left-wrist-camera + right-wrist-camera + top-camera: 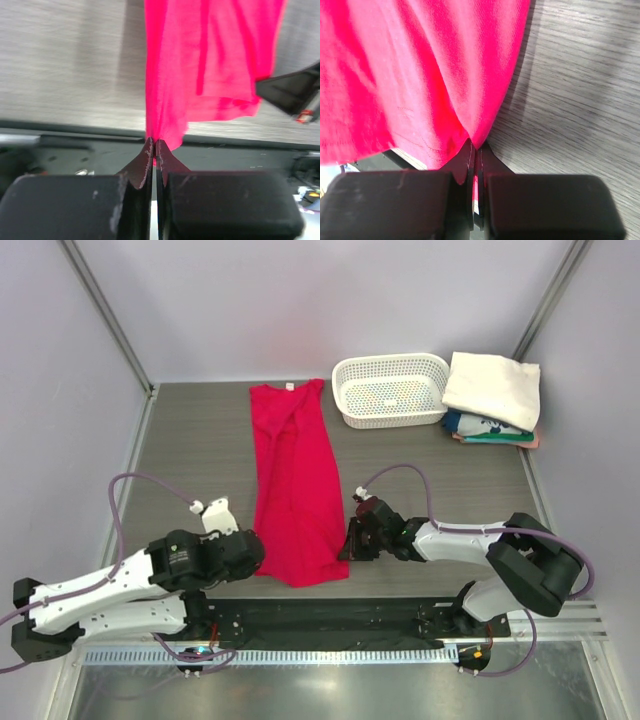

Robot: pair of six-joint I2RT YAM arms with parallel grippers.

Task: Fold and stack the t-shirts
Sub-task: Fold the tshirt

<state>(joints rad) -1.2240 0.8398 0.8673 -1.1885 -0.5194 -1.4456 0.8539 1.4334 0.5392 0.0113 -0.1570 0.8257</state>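
The red t-shirt lies folded lengthwise into a long strip down the middle of the table, collar at the far end. My left gripper is shut on its near left corner; the cloth runs out from the closed fingertips. My right gripper is shut on its near right corner, with red cloth pinched between the fingers. A cream-white folded shirt tops a stack at the far right, over a teal/white printed one and a pink one.
A white perforated basket stands at the back, just right of the shirt's collar and left of the stack. Grey walls enclose the table on three sides. The black mounting rail runs along the near edge.
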